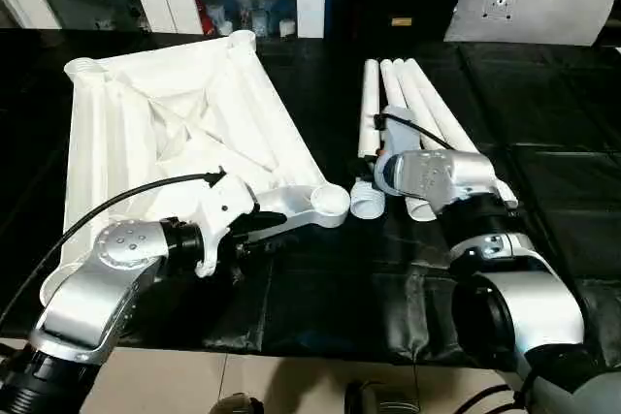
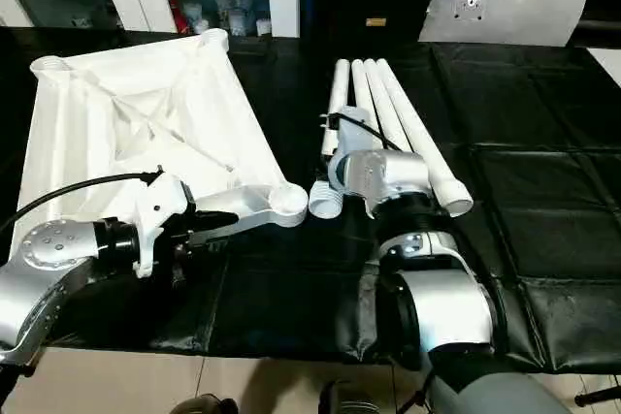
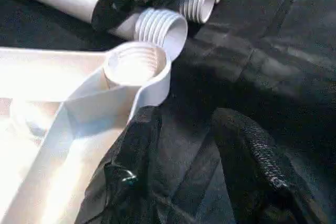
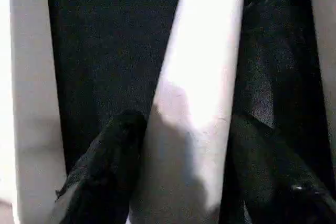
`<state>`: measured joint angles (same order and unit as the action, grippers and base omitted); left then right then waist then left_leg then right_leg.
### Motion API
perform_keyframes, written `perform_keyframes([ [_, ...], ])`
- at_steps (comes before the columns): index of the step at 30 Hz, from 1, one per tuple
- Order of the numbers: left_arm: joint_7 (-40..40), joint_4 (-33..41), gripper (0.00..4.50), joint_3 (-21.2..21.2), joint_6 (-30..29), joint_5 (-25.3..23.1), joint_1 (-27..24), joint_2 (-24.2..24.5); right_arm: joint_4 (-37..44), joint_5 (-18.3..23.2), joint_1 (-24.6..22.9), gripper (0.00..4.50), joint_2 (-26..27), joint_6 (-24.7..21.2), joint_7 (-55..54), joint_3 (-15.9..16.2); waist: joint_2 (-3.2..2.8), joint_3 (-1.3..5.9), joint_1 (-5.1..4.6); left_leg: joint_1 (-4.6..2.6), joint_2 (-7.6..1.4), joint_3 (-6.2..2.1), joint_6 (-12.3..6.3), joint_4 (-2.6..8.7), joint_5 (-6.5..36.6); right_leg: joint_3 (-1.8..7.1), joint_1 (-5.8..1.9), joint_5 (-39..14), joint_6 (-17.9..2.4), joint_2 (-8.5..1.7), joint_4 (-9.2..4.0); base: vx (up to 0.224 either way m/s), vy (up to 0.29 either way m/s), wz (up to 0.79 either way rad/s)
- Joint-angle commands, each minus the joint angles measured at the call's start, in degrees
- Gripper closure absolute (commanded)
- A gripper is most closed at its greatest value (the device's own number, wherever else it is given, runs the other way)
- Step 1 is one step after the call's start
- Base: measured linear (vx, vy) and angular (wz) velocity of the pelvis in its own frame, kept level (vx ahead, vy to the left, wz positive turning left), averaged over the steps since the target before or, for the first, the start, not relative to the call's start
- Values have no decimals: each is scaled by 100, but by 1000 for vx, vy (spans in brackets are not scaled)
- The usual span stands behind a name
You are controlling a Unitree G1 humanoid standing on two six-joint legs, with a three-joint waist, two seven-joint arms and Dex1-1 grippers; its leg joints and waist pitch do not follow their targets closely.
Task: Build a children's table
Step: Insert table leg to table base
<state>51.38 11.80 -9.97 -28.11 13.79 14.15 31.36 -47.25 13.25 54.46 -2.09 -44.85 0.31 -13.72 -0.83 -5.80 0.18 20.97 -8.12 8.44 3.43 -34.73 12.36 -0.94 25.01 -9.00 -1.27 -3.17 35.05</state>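
- Right gripper (image 4: 181,182): its two black fingers (image 4: 102,166) straddle one white leg (image 4: 199,77), one finger on each side, low in the right wrist view; whether they have clamped down fully I cannot tell (the near finger looks to touch the leg's side)
- Left gripper (image 3: 194,166): the finger at lower left of the left wrist view lies against the top's rim wall, the other finger (image 3: 252,156) is in the air above the black sheet (image 1: 543,143) apart from the plastic; whether that is a real grasp on the rim I cannot tell
- Just beyond the left fingers stands the top's near corner socket (image 3: 135,64), threaded inside and mouth up
- Just beside that socket lies the leg's threaded end (image 3: 160,27), nearly touching the socket's rim
- Table top (image 1: 175,123): upside down in the left half of the left eye view, ribs up
- Legs (image 1: 408,94): four lie side by side at centre right, fanning toward the upper middle
- Step in hand, as I judge it: take hold of the leg nearest the socket and bring its threads into the socket
- To do it well: close squarely across the leg so that it cannot roll, lift it clear of its neighbours, stand it upright over the socket before turning (crooked threads will bind), and keep the left gripper bracing the top
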Motion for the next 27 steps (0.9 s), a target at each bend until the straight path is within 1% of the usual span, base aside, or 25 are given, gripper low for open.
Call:
perform_keyframes([
  [1, -35, 60, 259, -65, 69, -51, 41, 21, 116, 93, -39, 224, 20, 123, -35, -100, -87, 456, 15, -12, -286, 4, -189, 362, 388, 195, -439, -524, -1605, -338, -300, 0, 0, 0],
  [2, -39, 40, 259, -72, 82, -49, 49, 15, 179, 177, -78, 234, 34, 212, 56, -170, -80, 457, 13, -12, -283, 2, -188, 361, 398, 192, -441, -542, -1610, -333, -302, 0, 0, 0],
  [3, -46, 24, 259, -76, 90, -47, 60, 3, 255, 200, -117, 241, 40, 201, 113, -178, -105, 448, 12, -15, -285, 3, -184, 364, 476, 188, -437, -606, -1603, -328, -314, 0, 0, 0],
  [4, -61, 14, 259, -71, 103, -46, 64, -13, 307, 227, -152, 241, 62, 246, 114, -212, -108, 450, 15, -14, -286, -2, -182, 364, 468, 189, -441, -598, -1605, -330, -310, 0, 0, 0],
  [6, -113, -15, 259, -38, 147, -58, 67, -48, 445, 186, -258, 251, 109, 547, 125, -185, -137, 442, 21, -19, -295, 0, -168, 364, 494, 187, -426, -615, -1605, -341, -323, 0, 0, 0],
  [8, -133, -25, 259, -25, 166, -70, 66, -55, 485, 151, -289, 258, 122, 671, 125, -157, -122, 452, 17, -17, -288, -2, -165, 362, 462, 187, -440, -558, -1615, -330, -309, 0, 0, 0],
  [9, -227, -69, 259, 17, 233, -122, 76, -88, 578, 101, -359, 261, 144, 938, 143, -90, -165, 437, 21, -10, -285, -10, -170, 362, 459, 182, -434, -527, -1630, -333, -310, 0, 0, 0],
  [10, -332, -107, 259, 82, 220, -120, 113, -143, 650, 133, -382, 261, 181, 1161, 96, -148, -168, 433, 18, -12, -287, -9, -163, 362, 479, 182, -433, -535, -1628, -333, -314, 0, 0, 0],
  [11, -500, -161, 259, 206, 120, -68, 190, -230, 762, 217, -390, 262, 231, 1271, 85, -250, -181, 427, 18, -16, -282, 1, -161, 359, 505, 184, -427, -517, -1629, -331, -320, 0, 0, 0],
  [12, -578, -180, 259, 261, 63, -41, 229, -274, 812, 267, -385, 263, 239, 1233, 123, -288, -164, 428, 17, -15, -276, -6, -167, 361, 519, 183, -448, -512, -1639, -321, -316, 0, 0, 0],
  [13, -640, -197, 259, 317, 59, -15, 268, -323, 886, 419, -385, 264, 269, 1196, 258, -373, -165, 433, 19, -15, -275, -9, -175, 359, 494, 185, -456, -482, -1646, -322, -305, 0, 0, 0],
  [14, -642, -198, 259, 318, 59, -14, 268, -324, 887, 422, -385, 264, 270, 1196, 261, -375, -185, 424, 24, -14, -272, -15, -190, 361, 493, 183, -453, -470, -1651, -321, -303, 0, 0, 0],
  [15, -923, -267, 259, 490, -27, 32, 410, -506, 1091, 798, -407, 264, 313, 1095, 610, -577, -167, 398, 11, 1, -274, -6, -241, 365, 597, 190, -469, -538, -1637, -318, -329, 0, 0, 0],
  [16, -1069, -310, 259, 561, -17, 39, 482, -606, 1194, 915, -459, 264, 307, 1142, 833, -603, -159, 397, 21, 3, -282, -17, -255, 363, 585, 187, -470, -537, -1639, -325, -326, 0, 0, 0],
  [17, -1200, -351, 259, 629, 8, 53, 544, -700, 1280, 990, -520, 265, 293, 1182, 1024, -603, -171, 400, 30, 1, -286, -21, -297, 365, 539, 181, -461, -535, -1650, -329, -329, 0, 0, 0],
  [18, -1335, -369, 259, 701, -8, 108, 608, -821, 1375, 1028, -618, 265, 254, 1231, 1214, -567, -134, 394, 36, 17, -289, -15, -351, 365, 531, 182, -476, -551, -1648, -335, -346, 0, 0, 0],
  [19, -1445, -352, 242, 720, -39, 136, 650, -925, 1450, 1057, -693, 265, 200, 1236, 1341, -553, -133, 430, 44, 14, -294, -25, -351, 354, 447, 180, -495, -534, -1663, -350, -329, 0, 0, 0],
  [20, -1445, -352, 231, 720, -39, 136, 650, -925, 1450, 1057, -693, 265, 200, 1236, 1341, -553, -138, 431, 50, 19, -291, -23, -370, 355, 378, 176, -495, -494, -1675, -348, -324, 0, 0, 0],
  [21, -1761, -281, 224, 836, -195, 316, 796, -1269, 1683, 1127, -932, 265, 34, 1221, 1526, -568, -118, 471, 52, 14, -294, -13, -386, 342, 311, 169, -504, -432, -1713, -339, -313, 0, 0, 0],
  [22, -1791, -262, 224, 846, -206, 342, 818, -1311, 1739, 1164, -959, 265, 17, 1209, 1546, -593, -116, 461, 65, 17, -294, -7, -408, 332, 299, 178, -502, -407, -1724, -346, -336, 0, 0, 0],
  [23, -1948, -159, 224, 901, -276, 468, 963, -1516, 2110, 1375, -1113, 265, -91, 1134, 1701, -704, -123, 483, 99, 11, -289, 5, -454, 318, 217, 187, -509, -318, -1750, -340, -331, 0, 0, 0],
  [24, -1975, -173, 224, 957, -265, 563, 1044, -1595, 2317, 1487, -1191, 265, -135, 1059, 1845, -710, -122, 482, 145, 14, -295, 1, -529, 307, 114, 187, -491, -171, -1757, -333, -316, 0, 0, 0],
  [25, -2026, -230, 224, 1066, -278, 687, 1145, -1725, 2535, 1600, -1279, 265, -160, 1076, 2034, -721, -87, 439, 145, 33, -296, 6, -580, 325, 115, 186, -474, -172, -1745, -327, -334, 0, 0, 0],
  [26, -2045, -259, 224, 1113, -285, 736, 1183, -1778, 2610, 1636, -1313, 265, -168, 1090, 2109, -719, -85, 443, 155, 31, -285, 12, -602, 317, 146, 183, -479, -208, -1737, -319, -335, 0, 0, 0],
  [27, -2143, -312, 224, 1180, -332, 782, 1255, -1886, 2877, 1806, -1435, 265, -170, 1031, 2253, -757, -41, 384, 132, 45, -271, 13, -619, 343, 354, 172, -467, -627, -1650, -317, -398, 0, 0, 0],
])
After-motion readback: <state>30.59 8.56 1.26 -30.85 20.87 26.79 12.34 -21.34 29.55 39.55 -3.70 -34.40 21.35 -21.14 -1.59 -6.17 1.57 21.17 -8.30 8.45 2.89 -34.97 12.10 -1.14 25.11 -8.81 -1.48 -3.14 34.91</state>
